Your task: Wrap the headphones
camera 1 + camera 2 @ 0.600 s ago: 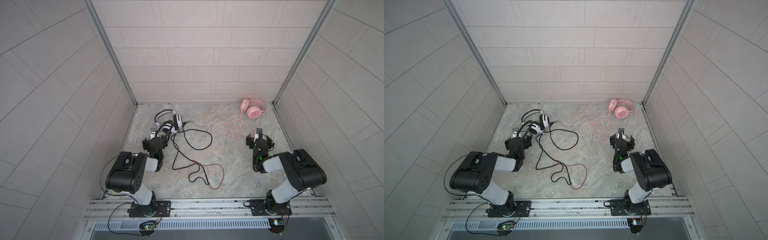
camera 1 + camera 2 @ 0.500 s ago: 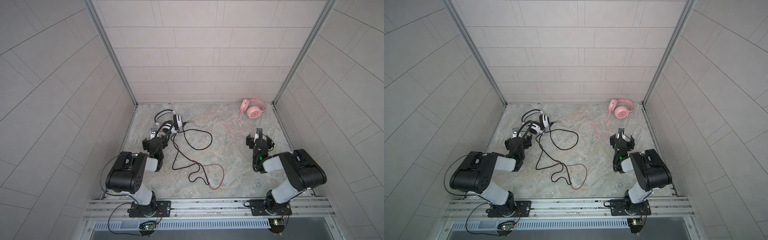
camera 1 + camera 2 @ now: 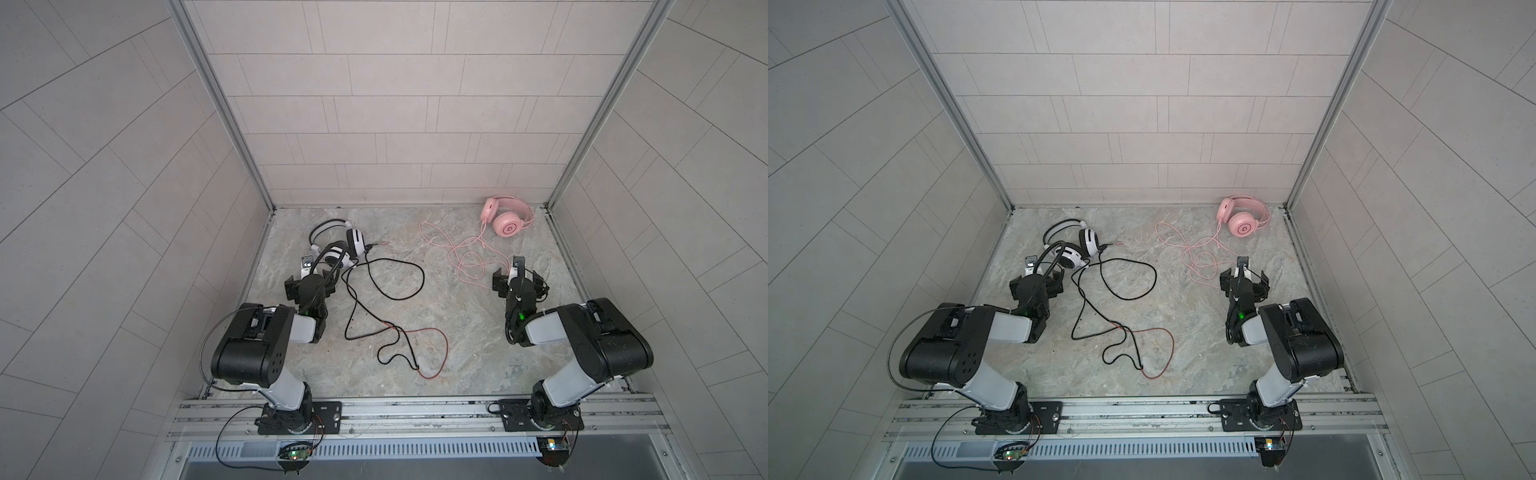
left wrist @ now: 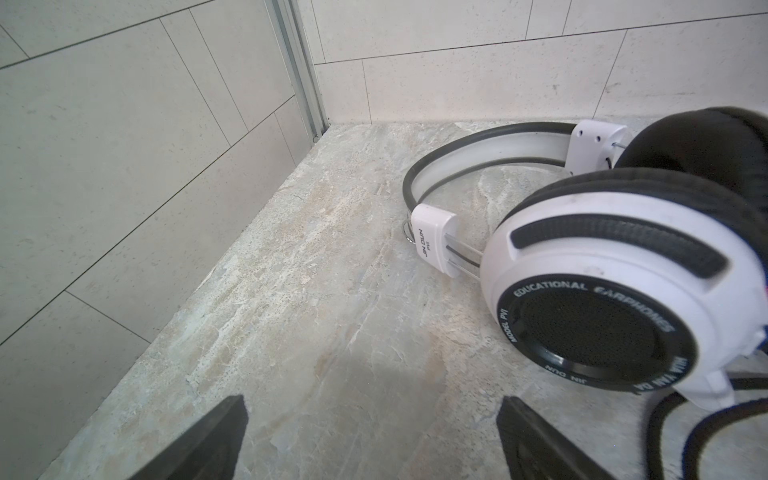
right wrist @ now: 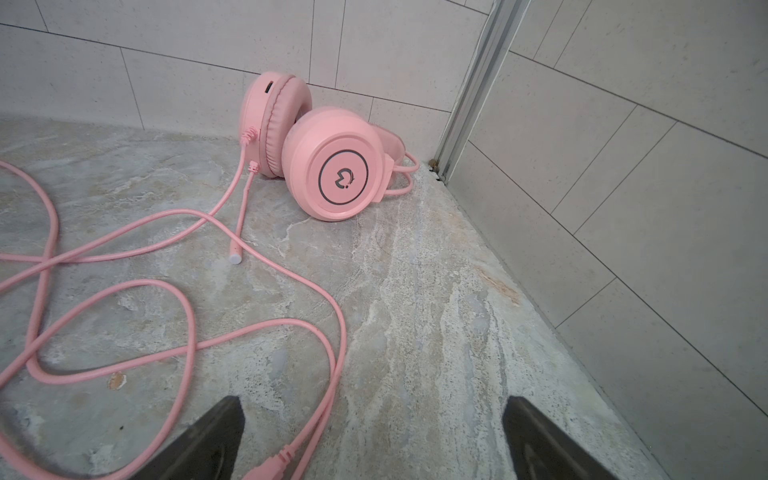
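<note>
The white headphones (image 3: 341, 249) with black pads lie at the back left, and their black and red cord (image 3: 395, 332) sprawls across the middle of the floor. The pink headphones (image 3: 508, 217) lie in the back right corner, their thin pink cord (image 3: 461, 259) looping forward. My left gripper (image 3: 309, 277) hovers open just in front of the white headphones (image 4: 602, 291), nothing between its fingers (image 4: 232, 419). My right gripper (image 5: 374, 405) is open low over the floor. The pink cord (image 5: 328, 374) and its plug lie on the floor between its jaws, untouched.
Tiled walls close in the marble floor (image 3: 457, 353) on three sides, with metal corner posts (image 3: 257, 183) at the back. The arm bases sit on an aluminium rail (image 3: 415, 411) along the front edge.
</note>
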{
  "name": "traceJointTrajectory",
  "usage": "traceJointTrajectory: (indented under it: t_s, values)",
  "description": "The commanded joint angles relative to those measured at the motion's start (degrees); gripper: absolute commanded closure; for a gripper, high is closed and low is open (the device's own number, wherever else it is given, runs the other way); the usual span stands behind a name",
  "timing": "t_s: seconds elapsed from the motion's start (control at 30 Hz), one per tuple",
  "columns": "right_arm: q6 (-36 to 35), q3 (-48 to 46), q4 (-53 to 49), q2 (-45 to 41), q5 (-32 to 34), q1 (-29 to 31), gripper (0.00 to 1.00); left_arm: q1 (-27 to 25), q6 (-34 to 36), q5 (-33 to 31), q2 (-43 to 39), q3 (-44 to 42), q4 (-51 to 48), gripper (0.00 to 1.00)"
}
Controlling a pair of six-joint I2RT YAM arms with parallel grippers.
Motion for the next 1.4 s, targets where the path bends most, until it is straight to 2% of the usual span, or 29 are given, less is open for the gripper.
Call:
traceJointTrajectory:
  t_s: [0.0, 1.3, 1.37]
  values:
    - [-0.4, 0.4, 0.3, 0.2, 0.6, 0.1, 0.01, -0.2, 0.0, -0.5, 0.3, 1.0, 1.9, 0.0]
    - [0.0, 0.9, -1.0, 0.1, 0.1, -0.2, 0.01, -0.2, 0.0, -0.4, 0.2, 0.3, 2.9, 0.0]
    - [0.0, 0.7, -0.6, 0.0, 0.2, -0.2, 0.0, -0.4, -1.1, -4.9, 0.2, -0.3, 4.4, 0.0]
